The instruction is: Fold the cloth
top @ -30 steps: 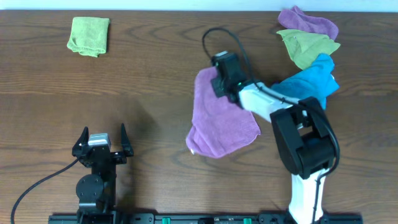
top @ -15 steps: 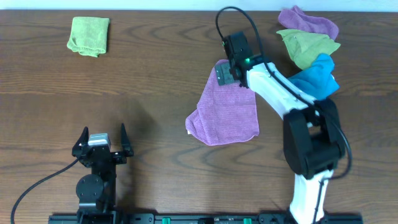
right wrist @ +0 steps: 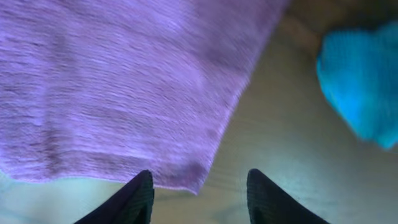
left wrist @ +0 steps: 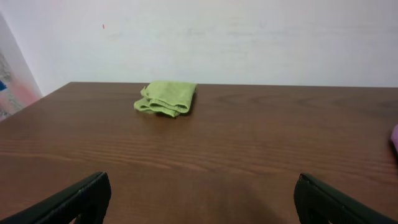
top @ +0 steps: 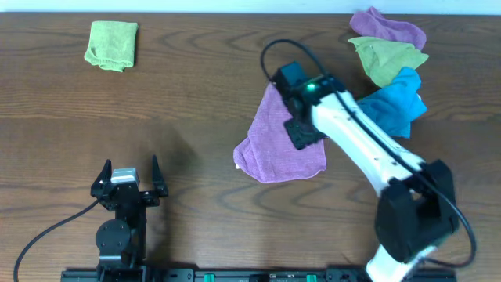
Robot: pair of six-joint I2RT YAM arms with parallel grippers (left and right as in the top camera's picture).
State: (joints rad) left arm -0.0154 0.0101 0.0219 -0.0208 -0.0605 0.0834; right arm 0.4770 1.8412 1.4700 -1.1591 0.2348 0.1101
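The cloth (top: pixel 274 150) is a mauve-purple towel lying spread out at the table's middle, its near left corner slightly bunched. My right gripper (top: pixel 301 129) hovers over the cloth's right part, open, with nothing between its fingers. In the right wrist view the cloth (right wrist: pixel 124 81) fills the upper left. One of its corners ends just beyond my right gripper (right wrist: pixel 200 196), beside the left finger (right wrist: pixel 134 200). My left gripper (top: pixel 127 184) rests open at the near left, far from the cloth. In the left wrist view my left gripper (left wrist: pixel 202 205) has only bare table between its fingers.
A folded lime-green cloth (top: pixel 112 45) lies at the far left and also appears in the left wrist view (left wrist: pixel 166 98). At the far right lies a pile: a violet cloth (top: pixel 389 27), a green cloth (top: pixel 387 59) and a blue cloth (top: pixel 391 106), the blue cloth (right wrist: pixel 364 87) right of the towel.
My right gripper let go of the cloth's far corner after drawing it away from me, then came back toward me over the cloth. The cloth now lies more spread out. The left arm stayed still.
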